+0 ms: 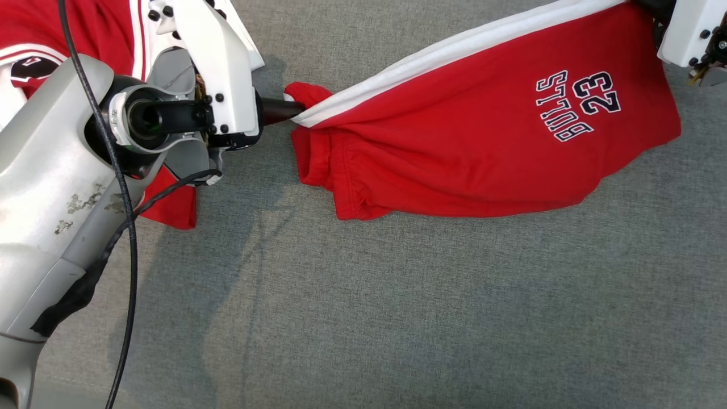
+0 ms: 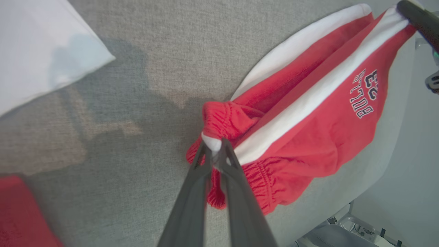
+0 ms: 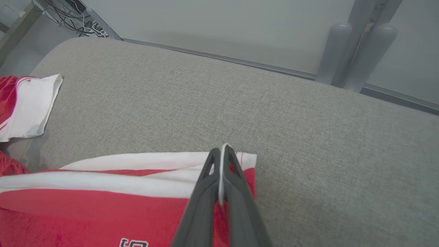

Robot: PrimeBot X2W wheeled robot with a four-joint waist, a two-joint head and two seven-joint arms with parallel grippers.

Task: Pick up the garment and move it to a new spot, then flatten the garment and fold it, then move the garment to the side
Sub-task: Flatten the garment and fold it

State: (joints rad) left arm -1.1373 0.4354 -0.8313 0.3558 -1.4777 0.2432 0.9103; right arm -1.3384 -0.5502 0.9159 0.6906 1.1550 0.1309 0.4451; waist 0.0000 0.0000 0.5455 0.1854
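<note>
Two grippers hold the shorts (image 1: 483, 142) stretched over the couch (image 1: 397, 312): left gripper (image 2: 214, 148) pinches the waistband (image 2: 224, 118), right gripper (image 3: 223, 152) pinches the striped hem corner (image 3: 248, 160). Both bites look shallow; added tension could slip the cloth. Sagging lower layer may land creased.

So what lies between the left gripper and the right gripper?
The red basketball shorts with a white side stripe, left gripper shut on the waistband end, right gripper on the hem end; the head view shows it.
</note>
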